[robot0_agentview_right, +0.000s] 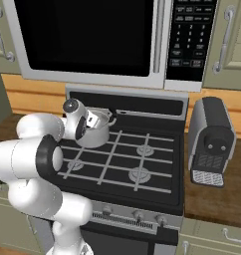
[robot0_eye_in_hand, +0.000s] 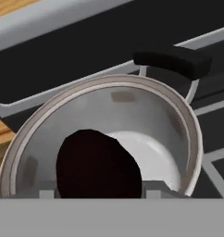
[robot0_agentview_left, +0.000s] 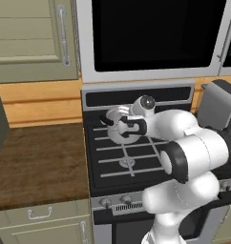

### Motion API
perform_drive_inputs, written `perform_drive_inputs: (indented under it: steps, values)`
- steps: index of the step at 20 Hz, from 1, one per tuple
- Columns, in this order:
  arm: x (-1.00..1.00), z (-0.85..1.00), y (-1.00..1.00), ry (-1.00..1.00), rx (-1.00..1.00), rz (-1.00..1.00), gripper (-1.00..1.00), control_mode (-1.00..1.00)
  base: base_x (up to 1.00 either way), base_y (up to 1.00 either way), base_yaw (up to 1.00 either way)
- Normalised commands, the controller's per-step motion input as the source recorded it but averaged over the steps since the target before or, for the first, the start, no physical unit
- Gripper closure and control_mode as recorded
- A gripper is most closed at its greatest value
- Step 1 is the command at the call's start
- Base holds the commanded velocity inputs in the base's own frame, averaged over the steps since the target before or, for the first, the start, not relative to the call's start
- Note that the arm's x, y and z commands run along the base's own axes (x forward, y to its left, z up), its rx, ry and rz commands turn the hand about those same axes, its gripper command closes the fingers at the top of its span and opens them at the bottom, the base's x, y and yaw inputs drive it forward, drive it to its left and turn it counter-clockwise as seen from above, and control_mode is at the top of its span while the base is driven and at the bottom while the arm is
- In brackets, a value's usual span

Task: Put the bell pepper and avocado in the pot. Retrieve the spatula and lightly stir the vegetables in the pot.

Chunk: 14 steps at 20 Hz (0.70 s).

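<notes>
Avocado (robot0_eye_in_hand: 97, 164) sits gripped in jaws directly above pot (robot0_eye_in_hand: 178, 125) opening.

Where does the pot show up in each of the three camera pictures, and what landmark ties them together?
Left base view: the pot sits left of centre on the stove's back left burner, partly behind the arm.
Right base view: upper left of centre, just right of the wrist.
Hand view: across the lower middle, rim seen from above, a dark rounded thing inside.
Shared landmark: the stove's raised back panel behind it.
</notes>
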Motion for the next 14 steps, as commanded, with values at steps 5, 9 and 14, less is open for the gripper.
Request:
perform_drive_inputs:
  steps: [5, 9, 14]
  values:
    - [0.10, -0.04, 0.07, 0.03, -0.01, 0.00, -1.00, -1.00, 0.00, 0.00, 0.00]
    - [-0.03, 0.25, 0.00, 0.00, 0.00, 0.00, -1.00, -1.00, 0.00, 0.00, 0.00]
    - [-0.36, 0.61, 0.00, -0.01, 0.00, 0.00, -1.00, -1.00, 0.00, 0.00, 0.00]
